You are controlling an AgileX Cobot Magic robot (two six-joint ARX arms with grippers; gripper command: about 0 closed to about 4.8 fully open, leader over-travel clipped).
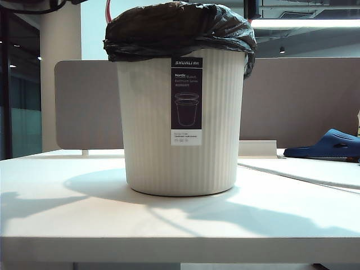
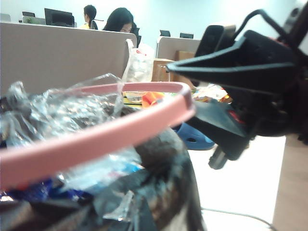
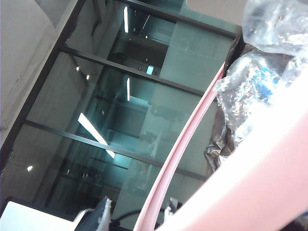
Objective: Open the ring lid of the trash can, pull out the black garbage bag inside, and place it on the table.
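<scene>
Pink ring lid (image 2: 91,139) sits lifted over the black garbage bag (image 1: 180,31) atop the trash can (image 1: 180,124) on your desk (image 1: 73,216), right fingers (image 3: 137,216) pinching it, left fingers (image 2: 217,144) pressed together nearby, so lift it slowly and level.

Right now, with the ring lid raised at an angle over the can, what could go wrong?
The right gripper pinches the ring lid at one edge only, so the tilted hoop could slip. Clear plastic litter heaps above the black garbage bag; pulling may spill it. Nothing holds the trash can; it may lift off the table. The left gripper, shut, is partly in view.
</scene>
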